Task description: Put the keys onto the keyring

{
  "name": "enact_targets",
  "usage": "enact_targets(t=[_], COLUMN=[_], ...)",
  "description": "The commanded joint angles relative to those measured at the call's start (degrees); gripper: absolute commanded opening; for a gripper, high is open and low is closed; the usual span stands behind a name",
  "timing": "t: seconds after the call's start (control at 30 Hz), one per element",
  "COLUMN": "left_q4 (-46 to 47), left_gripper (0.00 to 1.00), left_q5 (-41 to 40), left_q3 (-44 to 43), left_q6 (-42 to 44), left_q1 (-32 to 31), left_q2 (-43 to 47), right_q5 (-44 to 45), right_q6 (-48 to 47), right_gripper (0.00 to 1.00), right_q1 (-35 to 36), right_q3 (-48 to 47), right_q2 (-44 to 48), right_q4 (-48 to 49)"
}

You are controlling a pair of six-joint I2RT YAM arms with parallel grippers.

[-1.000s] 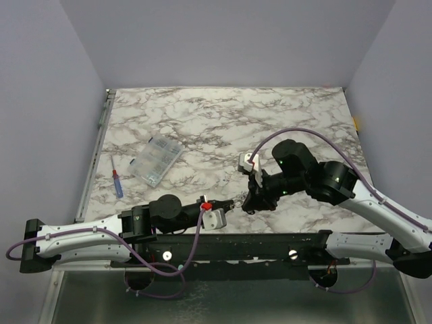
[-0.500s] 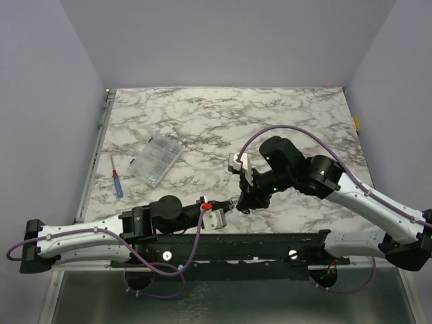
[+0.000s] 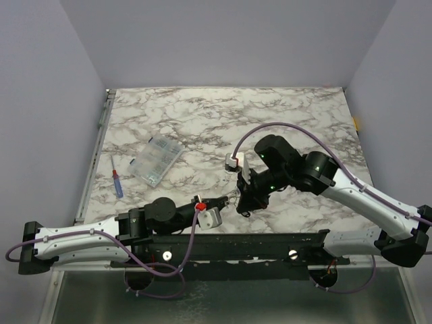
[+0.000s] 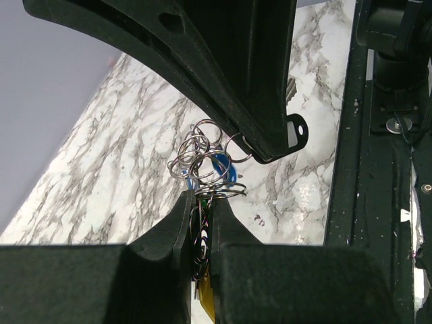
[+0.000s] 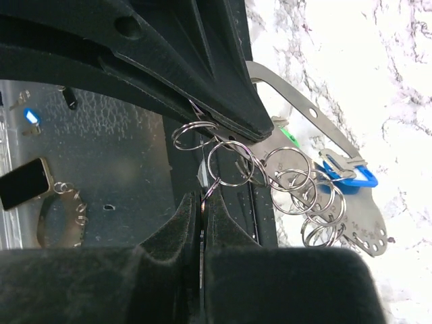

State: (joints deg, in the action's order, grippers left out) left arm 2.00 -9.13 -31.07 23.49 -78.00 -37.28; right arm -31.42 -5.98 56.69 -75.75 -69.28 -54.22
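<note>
Left gripper clamped tight on the keys — seemingly a yellow head — right gripper pinching one loop of the keyring, strung between them above the table.

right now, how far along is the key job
Done: nothing for sure. The blue key and green key sit among the rings, but I cannot tell if either is threaded. In hand: left claw and right claw are both shut on the rings, between them. Left: threading them on.

Clear compartment box beside blue screwdriver
</note>
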Motion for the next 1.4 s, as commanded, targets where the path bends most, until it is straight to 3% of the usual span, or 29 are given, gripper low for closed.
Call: enact_targets(t=[0.0,0.1,0.13,0.23,0.27,0.4,0.6,0.93,1.23,1.37], left_q4=[2.7,2.3,1.9,-0.5,-1.5,-5.5,-11.8,-12.9,-12.1,-11.9], left_gripper=[0.0,0.01,0.09,0.5,0.59,0.75,0.76,0.76,0.76,0.76], left_q5=[-6.7,-8.0,-7.9,-7.4,-7.2,-6.2,-12.3,-31.1,-41.7,-44.4], left_q3=[0.5,1.4,1.8,1.9,1.7,1.6,0.2,-1.0,-0.4,-0.3], left_q6=[1.7,2.4,2.6,2.9,2.9,3.3,4.4,9.1,10.8,10.8], left_q1=[0.4,0.4,0.3,0.2,0.1,-0.6,-1.2,-1.5,-1.4,-1.3], left_q2=[1.1,2.2,2.7,4.1,4.6,6.1,5.9,7.4,2.9,0.6], right_q5=[-1.9,-0.4,0.0,1.2,2.1,6.6,8.6,19.3,27.7,35.7], right_q6=[3.6,4.5,4.8,5.7,5.8,8.2,10.5,11.5,6.7,3.5], right_gripper=[0.01,0.01,0.01,0.01,0.01,0.01,0.01,0.01,0.01,0.01], right_q1=[0.4,0.4,0.4,0.4,0.4,0.4,0.0,-6.8,-12.8,-15.7], right_q3=[-1.4,-2.4,-2.8,-4.2,-4.9,-7.0,-10.4,-12.2,-17.2,-25.3], right_q2=[-0.6,-0.8,-1.0,-1.8,-2.4,-3.9,-7.4,-14.1,-25.6,-34.7], right_q4=[-5.9,-6.2,-6.3,-6.4,-6.7,-7.7,-9.8,-8.0,-5.7,-7.2])
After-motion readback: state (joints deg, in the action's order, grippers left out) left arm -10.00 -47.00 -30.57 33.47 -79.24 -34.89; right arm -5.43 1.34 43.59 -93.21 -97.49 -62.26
